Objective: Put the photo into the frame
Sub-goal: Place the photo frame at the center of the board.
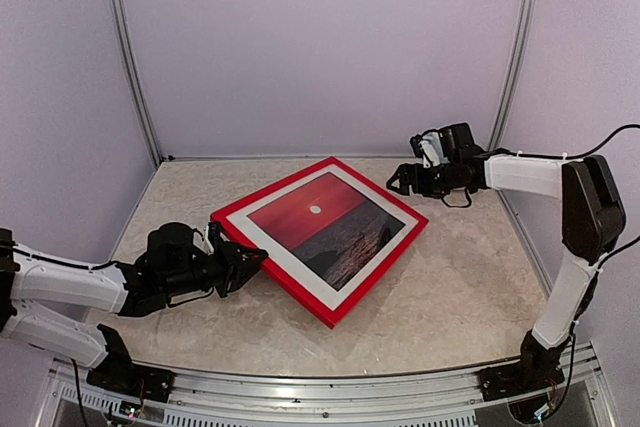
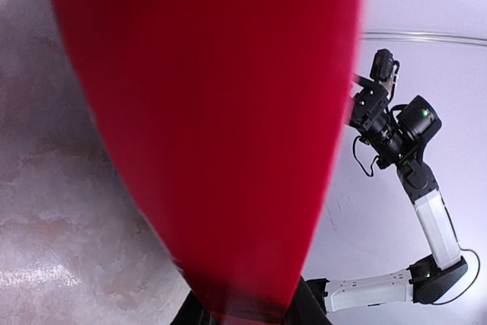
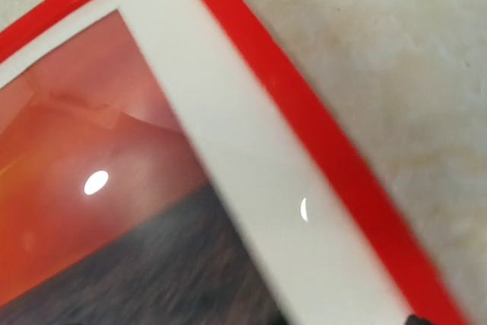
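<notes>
The red frame (image 1: 272, 188) is held up slanted above the marble tabletop with the sunset photo (image 1: 325, 227) showing inside it, white border all round. My left gripper (image 1: 245, 265) is shut on the frame's left edge. In the left wrist view the red frame (image 2: 221, 112) fills the middle and runs down between the black jaws of the left gripper (image 2: 251, 313). My right gripper (image 1: 398, 181) hovers open just off the frame's right corner, touching nothing. The right wrist view looks down on the photo (image 3: 114, 211) and the frame's red rim (image 3: 300, 112).
Pale walls with metal corner posts (image 1: 515, 57) close in the back of the table (image 1: 470, 287). The right arm (image 2: 392, 131) shows beyond the frame in the left wrist view. The arm bases stand on the rail (image 1: 330, 397) at the near edge.
</notes>
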Controlling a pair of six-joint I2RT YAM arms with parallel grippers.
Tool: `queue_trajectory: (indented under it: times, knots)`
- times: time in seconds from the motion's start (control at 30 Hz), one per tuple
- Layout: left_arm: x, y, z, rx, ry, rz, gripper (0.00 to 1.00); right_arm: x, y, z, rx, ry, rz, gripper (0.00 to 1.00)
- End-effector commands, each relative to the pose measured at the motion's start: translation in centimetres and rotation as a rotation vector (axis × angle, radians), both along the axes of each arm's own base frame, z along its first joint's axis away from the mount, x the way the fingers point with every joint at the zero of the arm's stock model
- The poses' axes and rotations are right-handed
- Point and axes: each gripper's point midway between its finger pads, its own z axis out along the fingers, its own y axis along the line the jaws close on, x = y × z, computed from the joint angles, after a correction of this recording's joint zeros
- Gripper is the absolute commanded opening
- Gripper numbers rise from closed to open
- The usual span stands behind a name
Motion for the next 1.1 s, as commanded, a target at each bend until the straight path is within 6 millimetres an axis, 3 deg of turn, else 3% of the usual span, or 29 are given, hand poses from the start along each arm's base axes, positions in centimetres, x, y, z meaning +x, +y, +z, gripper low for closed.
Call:
queue_trajectory:
  times: [0.0,0.23,0.5,0.63,0.83,1.07]
  knots:
    - [-2.2,-0.4,-1.5,0.083,0.025,-0.152,0.22,1.8,-0.6,-2.3,-0.021,0.036,0.108,0.91]
    - [-2.5,-0.1,-1.8,0.097,0.034,-0.2,0.22,3.4,-1.4,-6.1,0.027,0.118,0.146,0.91]
    - [-1.3,0.6,-2.3,0.142,0.048,-0.192,0.25,1.1,-1.4,-10.4,0.033,0.206,0.178,0.91]
    - [-0.5,0.9,-2.5,0.165,0.049,-0.183,0.27,-0.5,-1.0,-11.0,0.079,0.241,0.204,0.91]
    - [1.2,1.4,-3.3,0.191,0.056,-0.148,0.29,-2.7,-0.7,-10.4,0.136,0.24,0.22,0.99]
    - [3.2,0.4,-4.2,0.2,0.066,-0.146,0.32,-5.2,-0.5,-10.5,0.147,0.259,0.227,0.99]
